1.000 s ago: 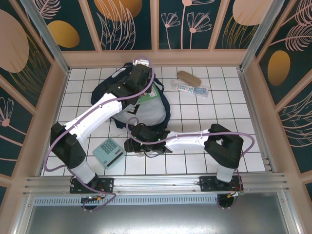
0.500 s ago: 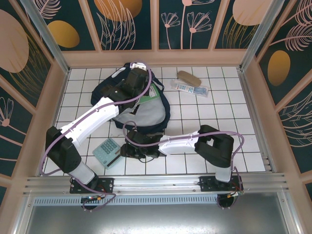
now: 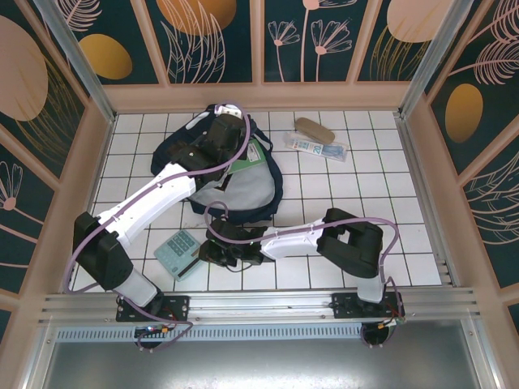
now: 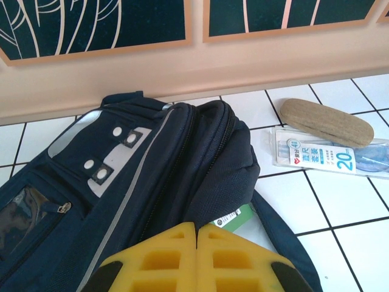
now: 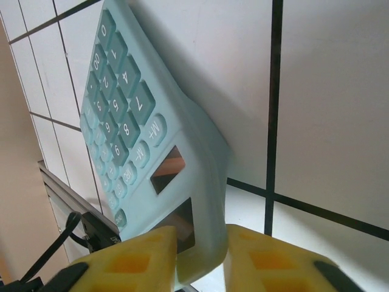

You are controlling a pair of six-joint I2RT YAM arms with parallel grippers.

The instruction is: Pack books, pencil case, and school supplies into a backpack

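The navy backpack (image 3: 188,147) lies at the back of the tiled bench (image 3: 365,186), mouth open, with a green book (image 4: 234,217) and its tag showing at the opening. Above it hangs the left tool (image 4: 196,255), pads pressed together with nothing seen between them. Near the front, the right tool (image 5: 200,263) has closed on the edge of the mint-green calculator (image 5: 143,137). The pencil case (image 3: 314,129) and clear packet (image 3: 318,147) lie side by side outside the bag.

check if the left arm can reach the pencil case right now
Probably yes: the left claw hangs shut over the backpack, and the pencil case lies in the open just beyond it, nothing on top.
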